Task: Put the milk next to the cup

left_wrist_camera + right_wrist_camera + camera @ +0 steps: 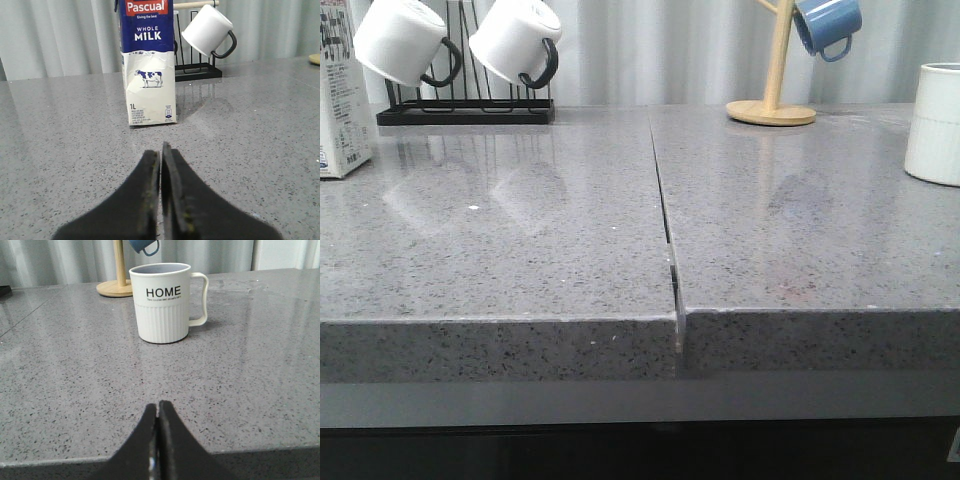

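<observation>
The milk carton (148, 60), white with a dark blue top band and a cow picture, stands upright on the grey counter; in the front view only its edge (342, 100) shows at the far left. The cream ribbed "HOME" cup (162, 302) stands upright; in the front view it (934, 122) is at the far right edge. My left gripper (160, 150) is shut and empty, low over the counter, pointing at the carton from a short way off. My right gripper (158, 407) is shut and empty near the counter's front edge, facing the cup. Neither gripper shows in the front view.
A black rack (465, 110) with two white black-handled mugs (515, 40) stands at the back left, just behind the carton. A wooden mug tree (772, 105) with a blue mug (827, 25) stands at the back right. A seam (665, 220) splits the counter down the middle.
</observation>
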